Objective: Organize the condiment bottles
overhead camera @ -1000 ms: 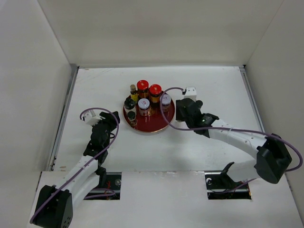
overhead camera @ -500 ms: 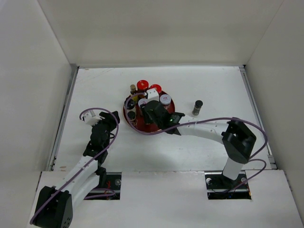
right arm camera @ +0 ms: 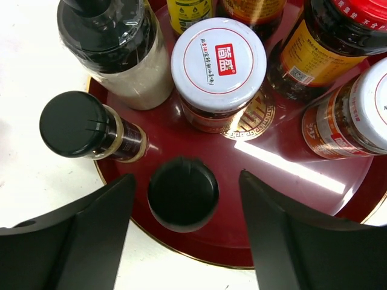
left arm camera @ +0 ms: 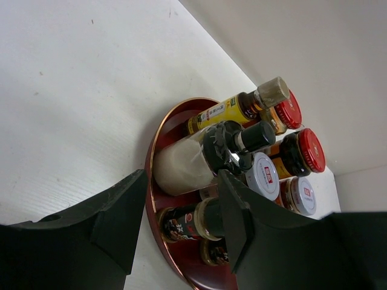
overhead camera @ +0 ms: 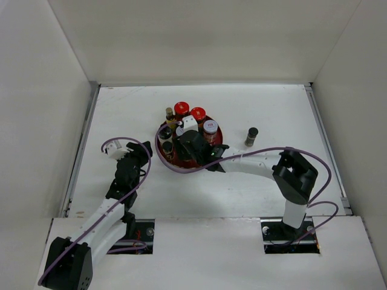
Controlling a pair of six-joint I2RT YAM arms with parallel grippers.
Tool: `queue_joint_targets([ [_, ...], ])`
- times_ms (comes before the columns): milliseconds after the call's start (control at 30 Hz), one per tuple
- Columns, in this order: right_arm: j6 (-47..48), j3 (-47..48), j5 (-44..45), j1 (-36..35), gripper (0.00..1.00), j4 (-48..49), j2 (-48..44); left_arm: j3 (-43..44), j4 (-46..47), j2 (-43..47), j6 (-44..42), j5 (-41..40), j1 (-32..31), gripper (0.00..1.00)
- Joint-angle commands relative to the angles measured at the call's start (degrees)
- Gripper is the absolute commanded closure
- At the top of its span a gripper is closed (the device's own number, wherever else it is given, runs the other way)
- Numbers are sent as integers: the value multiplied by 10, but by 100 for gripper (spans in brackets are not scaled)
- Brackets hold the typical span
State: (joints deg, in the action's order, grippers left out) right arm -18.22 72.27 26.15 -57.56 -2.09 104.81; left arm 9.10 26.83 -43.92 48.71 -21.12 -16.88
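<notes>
On red tray (right arm camera: 302, 181), near rim: black-capped bottle (right arm camera: 183, 196), upright between the spread, untouching jaws of right tool (right arm camera: 186, 181). Left tool (left arm camera: 178, 223): spread, empty. Stray bottle (overhead camera: 251, 135): on desk (overhead camera: 272, 109), apart. Risk: off-centre closing tips the bottle over the rim.

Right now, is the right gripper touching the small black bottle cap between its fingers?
Apart. Right wrist view shows red tray between the black cap and each finger.

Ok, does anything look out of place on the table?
Yes: one small dark-capped bottle stands alone on the white table, right of the red tray, while the other bottles are grouped on the tray.
</notes>
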Motion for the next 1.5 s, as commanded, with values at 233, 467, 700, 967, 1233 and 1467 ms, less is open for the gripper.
queue_joint_targets([
  [233, 6, -77, 30, 48, 21, 32, -173, -1, 27, 9, 5, 3, 4, 52],
  [467, -43, -164, 128, 190, 46, 38, -227, -1, 27, 3, 6, 3, 3, 52],
  [700, -28, -165, 198, 274, 19, 29, -186, 0, 31, -6, 6, 4, 3, 52],
  [967, -57, -155, 140, 304, 23, 23, -140, -1, 29, -1, 6, 5, 4, 52],
  [1233, -74, -165, 117, 311, 47, 28, -131, 0, 31, -4, 6, 5, 3, 51],
  [1467, -59, -173, 129, 284, 63, 22, -193, -1, 29, -2, 6, 4, 4, 51],
])
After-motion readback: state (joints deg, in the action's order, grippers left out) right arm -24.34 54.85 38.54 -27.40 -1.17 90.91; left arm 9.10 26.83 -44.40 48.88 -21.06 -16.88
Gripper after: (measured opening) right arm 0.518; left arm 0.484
